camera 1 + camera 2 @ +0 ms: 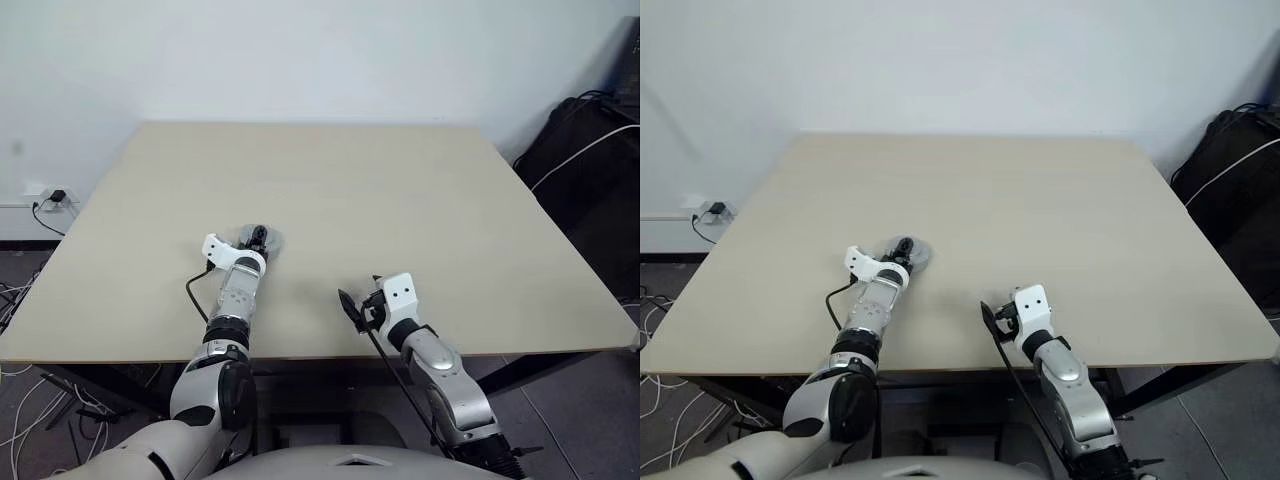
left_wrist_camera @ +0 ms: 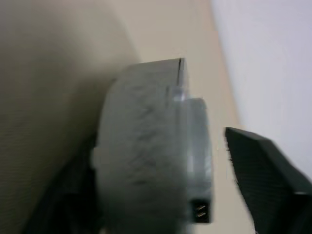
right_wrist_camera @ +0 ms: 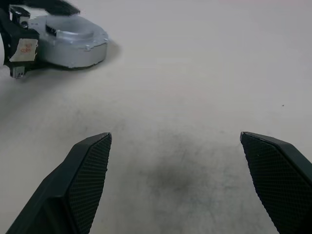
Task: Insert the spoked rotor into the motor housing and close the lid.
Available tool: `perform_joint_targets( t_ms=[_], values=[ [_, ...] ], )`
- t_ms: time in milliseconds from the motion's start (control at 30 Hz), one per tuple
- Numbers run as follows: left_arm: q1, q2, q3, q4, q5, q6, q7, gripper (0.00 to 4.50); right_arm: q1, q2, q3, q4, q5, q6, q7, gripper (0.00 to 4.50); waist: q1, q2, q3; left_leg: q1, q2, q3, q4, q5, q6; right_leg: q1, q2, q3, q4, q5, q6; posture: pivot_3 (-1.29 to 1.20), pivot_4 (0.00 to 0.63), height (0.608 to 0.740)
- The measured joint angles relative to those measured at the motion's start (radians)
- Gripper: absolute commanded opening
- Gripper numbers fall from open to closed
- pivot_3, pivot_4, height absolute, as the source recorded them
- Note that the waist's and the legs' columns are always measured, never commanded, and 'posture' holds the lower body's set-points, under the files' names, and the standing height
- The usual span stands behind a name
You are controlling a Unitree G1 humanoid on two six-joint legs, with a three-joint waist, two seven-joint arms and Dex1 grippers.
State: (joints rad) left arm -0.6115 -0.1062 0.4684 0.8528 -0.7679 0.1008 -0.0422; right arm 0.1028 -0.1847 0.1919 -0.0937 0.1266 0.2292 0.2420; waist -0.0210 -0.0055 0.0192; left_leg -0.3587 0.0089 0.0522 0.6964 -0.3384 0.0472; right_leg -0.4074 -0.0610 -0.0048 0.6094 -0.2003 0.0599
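Left pincer [image 1: 258,238] spread around closed motor housing [image 3: 73,41] on table [image 1: 400,200], right pincer [image 3: 175,183] wide, empty

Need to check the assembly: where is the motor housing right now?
In the head views the motor housing sits on the table, left of centre, at the left gripper, well apart from the right gripper.

The left gripper [image 1: 257,237] covered most of the housing [image 1: 270,240], so whether the rotor sat inside could not be told. Up close the housing [image 2: 146,156] was a grey blur, cut off below. Beside it, one finger [image 2: 265,180] ran past the edge.
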Motion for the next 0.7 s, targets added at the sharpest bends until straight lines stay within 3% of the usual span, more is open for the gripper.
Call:
perform_joint_targets(
  t_ms=[400, 500, 700],
  values=[
    [0.290, 0.006, -0.128, -0.456, 0.103, 0.242, 0.113, 4.46, -0.002, 0.020, -0.013, 0.001, 0.043, 0.134, 0.053, 4.50, -0.019, 0.006, -0.011, 0.008, 0.002, 0.002, -0.001, 0.000, 0.000, 0.006, 0.000, 0.003, 0.002, -0.002, -0.004, 0.00, 0.000, 0.740],
    [0.406, 0.062, -0.242, -0.589, 0.204, 0.290, 0.104, 4.46, -0.003, 0.023, -0.015, 0.000, 0.048, 0.154, 0.061, 4.50, -0.023, 0.006, -0.011, 0.017, 0.002, 0.004, -0.004, -0.001, 0.000, 0.013, 0.001, 0.004, 0.002, -0.003, -0.005, 0.00, 0.000, 0.740],
    [0.618, 0.158, -0.406, -0.749, 0.409, 0.213, 0.019, 4.46, 0.003, 0.055, -0.060, -0.002, 0.071, 0.144, 0.054, 4.50, -0.015, 0.006, -0.011, 0.016, 0.002, 0.004, -0.004, 0.000, -0.001, 0.011, 0.000, 0.004, 0.004, -0.004, -0.007, 0.00, 0.000, 0.740]
  ],
)
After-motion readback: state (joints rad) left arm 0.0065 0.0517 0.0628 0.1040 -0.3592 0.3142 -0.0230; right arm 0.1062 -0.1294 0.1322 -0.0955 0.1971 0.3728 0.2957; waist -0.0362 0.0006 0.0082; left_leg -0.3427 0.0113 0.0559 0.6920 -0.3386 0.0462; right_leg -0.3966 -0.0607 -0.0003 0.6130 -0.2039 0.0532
